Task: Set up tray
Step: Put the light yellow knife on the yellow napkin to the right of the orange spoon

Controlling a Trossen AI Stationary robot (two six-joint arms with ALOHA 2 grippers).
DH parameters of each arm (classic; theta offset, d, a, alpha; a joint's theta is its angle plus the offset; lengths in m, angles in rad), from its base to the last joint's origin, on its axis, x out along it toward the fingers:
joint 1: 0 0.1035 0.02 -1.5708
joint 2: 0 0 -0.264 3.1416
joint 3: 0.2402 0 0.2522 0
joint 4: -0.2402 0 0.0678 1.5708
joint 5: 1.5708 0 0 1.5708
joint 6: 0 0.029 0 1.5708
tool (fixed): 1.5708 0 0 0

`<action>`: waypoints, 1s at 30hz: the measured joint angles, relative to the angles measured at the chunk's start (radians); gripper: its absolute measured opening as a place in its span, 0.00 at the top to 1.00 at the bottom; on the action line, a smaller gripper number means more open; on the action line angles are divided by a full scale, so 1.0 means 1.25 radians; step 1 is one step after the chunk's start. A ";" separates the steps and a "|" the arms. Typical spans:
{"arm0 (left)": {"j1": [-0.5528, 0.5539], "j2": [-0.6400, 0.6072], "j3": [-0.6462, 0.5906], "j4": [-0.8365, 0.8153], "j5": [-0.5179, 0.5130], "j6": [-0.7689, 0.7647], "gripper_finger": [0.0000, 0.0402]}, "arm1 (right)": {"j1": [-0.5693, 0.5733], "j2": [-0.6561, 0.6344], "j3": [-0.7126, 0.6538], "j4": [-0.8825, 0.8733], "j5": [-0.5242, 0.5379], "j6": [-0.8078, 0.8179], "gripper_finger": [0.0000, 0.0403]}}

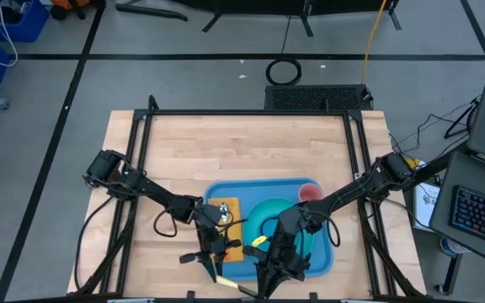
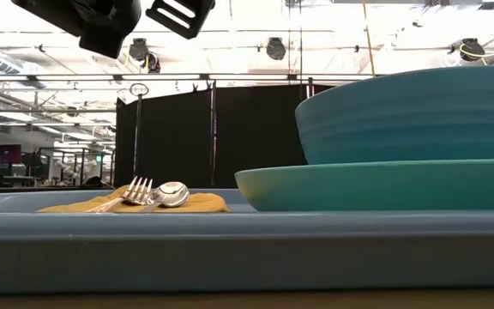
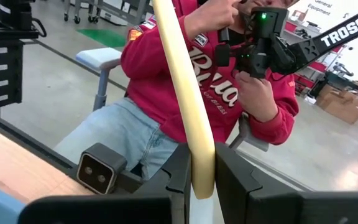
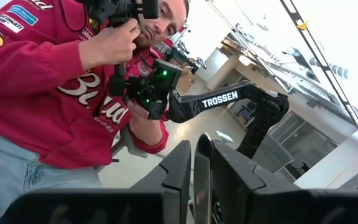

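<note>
Left gripper (image 3: 201, 186) clamps a pale yellow stick (image 3: 185, 93); right gripper (image 4: 194, 180) nearly closed on a thin flat edge I cannot identify. Blue tray (image 1: 226, 189) lies under both, carrying teal plate (image 1: 263, 215) and napkin (image 1: 226, 210).

Far half of worktop (image 1: 242, 139) bare, open passage. Near edge crowded: tray (image 1: 226, 189) carrying plate (image 1: 268, 215), pink cup (image 1: 310, 193), napkin (image 1: 228, 210); both arms above.
</note>
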 joint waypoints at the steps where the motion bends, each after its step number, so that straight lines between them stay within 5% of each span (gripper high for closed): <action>1: 0.001 0.000 0.000 0.000 0.000 0.000 0.88 | 0.000 0.000 0.000 0.000 0.000 -0.003 0.87; 30: 0.018 0.016 0.000 0.016 -0.038 -0.016 0.84 | 0.009 0.001 0.000 -0.001 -0.002 -0.008 1.00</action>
